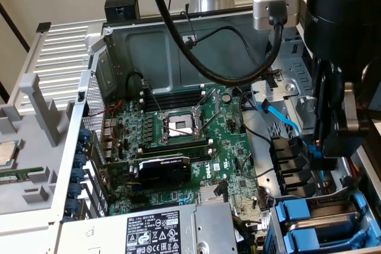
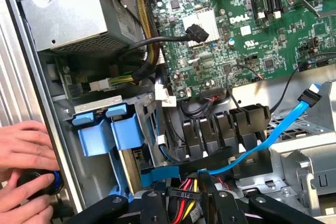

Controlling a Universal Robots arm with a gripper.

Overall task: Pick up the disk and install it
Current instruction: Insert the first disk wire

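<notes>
In the wrist view my gripper (image 2: 185, 200) hangs over the drive bay, its black fingers (image 2: 152, 207) apart. Between them I see only a red, yellow and black cable bundle. Just ahead of the fingers lies a flat stretch of a blue data cable (image 2: 273, 129). Beside it the disk (image 2: 128, 163) stands on edge in the bay, a dull metal face under two blue carrier handles (image 2: 123, 129). In the exterior view the gripper (image 1: 334, 147) hovers at the case's right side above the blue carriers (image 1: 303, 215).
The open case holds a green motherboard (image 1: 178, 141) with its processor socket and a grey power-supply box (image 1: 161, 230). A row of black connectors (image 2: 220, 129) sits beside the bay. A person's hands (image 2: 23, 163) hold a black round object (image 2: 39, 184) at the case wall.
</notes>
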